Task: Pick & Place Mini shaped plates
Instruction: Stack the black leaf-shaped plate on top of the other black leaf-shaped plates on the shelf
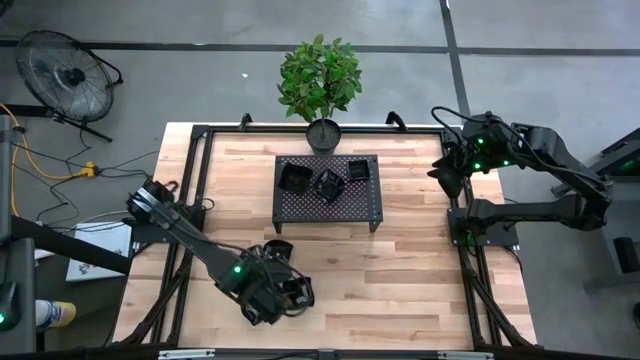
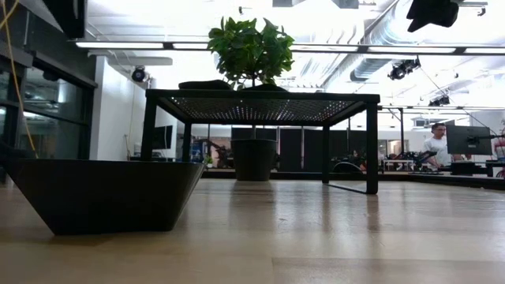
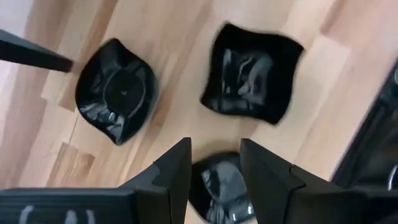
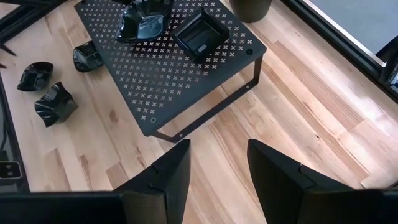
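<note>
Three mini plates (image 3: 249,71) under left gripper (image 3: 214,168), jaws apart | right gripper (image 4: 217,168) apart, far right, above table (image 4: 323,118)

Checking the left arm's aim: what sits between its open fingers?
In the left wrist view, a glossy black mini plate shows in the left gripper's gap, on bare wood.
</note>
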